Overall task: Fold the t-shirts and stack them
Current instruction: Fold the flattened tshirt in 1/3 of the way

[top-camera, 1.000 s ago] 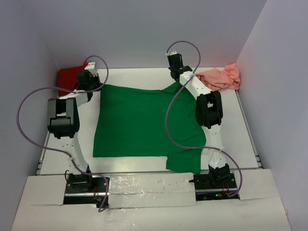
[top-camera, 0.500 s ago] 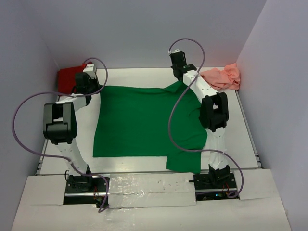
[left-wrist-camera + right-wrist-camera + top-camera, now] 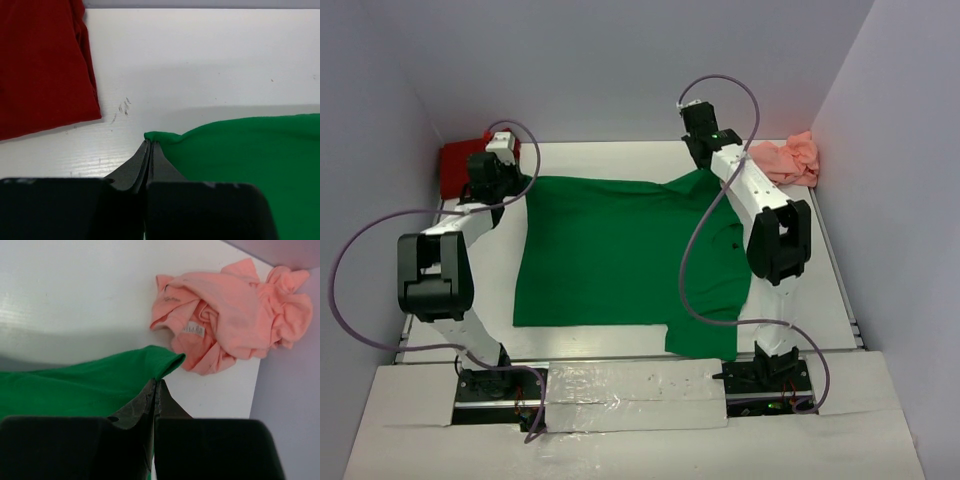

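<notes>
The bright green t-shirt (image 3: 620, 250) lies spread on the white table (image 3: 825, 280). My left gripper (image 3: 520, 180) is shut on its far left corner (image 3: 155, 136) and holds it well above the table. My right gripper (image 3: 702, 172) is shut on its far right corner (image 3: 160, 362), also well raised. The dark red t-shirt (image 3: 458, 160) lies at the far left corner; it also shows in the left wrist view (image 3: 40, 65). The salmon pink t-shirt (image 3: 788, 160) is crumpled at the far right; it also shows in the right wrist view (image 3: 235, 315).
Grey walls close in the table on the left, back and right. Purple cables (image 3: 705, 230) loop from both arms over the shirt. A white board (image 3: 630, 395) covers the near edge between the arm bases.
Both arms have risen, lifting the green shirt's far corners higher above the table. The left arm's elbow has swung left and the right arm's right.
</notes>
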Motion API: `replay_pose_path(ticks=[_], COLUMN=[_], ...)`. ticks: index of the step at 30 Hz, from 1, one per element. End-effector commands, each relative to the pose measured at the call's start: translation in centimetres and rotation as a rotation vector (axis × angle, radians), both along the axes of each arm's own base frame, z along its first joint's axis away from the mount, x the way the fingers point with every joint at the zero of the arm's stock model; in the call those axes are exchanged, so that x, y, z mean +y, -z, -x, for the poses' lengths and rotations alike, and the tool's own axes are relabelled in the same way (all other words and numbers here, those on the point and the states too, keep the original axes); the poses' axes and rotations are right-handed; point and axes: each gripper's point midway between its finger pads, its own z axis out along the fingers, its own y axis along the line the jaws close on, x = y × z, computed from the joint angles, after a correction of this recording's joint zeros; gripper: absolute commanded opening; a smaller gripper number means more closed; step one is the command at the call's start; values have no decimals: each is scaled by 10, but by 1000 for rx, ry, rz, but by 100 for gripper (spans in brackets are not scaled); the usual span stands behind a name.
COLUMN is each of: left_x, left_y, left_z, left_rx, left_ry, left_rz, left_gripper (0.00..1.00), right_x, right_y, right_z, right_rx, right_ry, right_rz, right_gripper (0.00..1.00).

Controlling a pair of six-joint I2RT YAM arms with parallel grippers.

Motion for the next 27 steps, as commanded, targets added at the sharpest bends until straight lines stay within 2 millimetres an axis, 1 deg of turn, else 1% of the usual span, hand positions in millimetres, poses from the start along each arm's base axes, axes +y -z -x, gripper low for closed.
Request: replay_pose_path(ticks=[1, 3, 5, 6, 7, 9, 10, 17, 19, 20, 21, 23, 27], left_x=[-7, -9, -11, -11, -12, -13, -14, -15, -15, -14, -14, -15, -16], left_y=[-26, -24, -20, -19, -14, -16, -14, -13, -11, -14, -15, -16, -14], left_z=[11, 19, 28, 30, 35, 40, 44, 66, 71, 73, 74, 80, 89], left_rx=[-43, -34, -22, -19, -6, -9, -2, 5, 12, 4, 3, 2, 15], left_ry=[37, 45, 54, 57, 60, 69, 72, 86, 87, 88, 89, 92, 101], left_rz=[4, 5, 7, 9, 9, 11, 11, 8, 4, -1, -3, -6, -3], left_gripper=[0, 0, 0, 0, 0, 0, 0, 0, 0, 0, 0, 0, 0], right_x=[-5, -3, -2, -2, -2, -2, -2, -9, -9, -11, -11, -12, -11], right_y=[-26, -26, -20, -23, -22, -20, -18, -20, -20, -18, -21, -21, -18], right_z=[26, 35, 44, 48, 52, 59, 63, 86, 91, 94, 97, 103, 115], right_rx=[4, 19, 49, 47, 56, 68, 81, 101, 109, 116, 111, 118, 138], right_ry=[7, 1, -7, -8, -11, -18, -19, -16, -18, -17, -17, -20, -24], right_rz=[-56, -75, -80, -88, -93, -97, -93, -83, -84, -80, -89, -90, -107], right_gripper=[0, 0, 0, 0, 0, 0, 0, 0, 0, 0, 0, 0, 0])
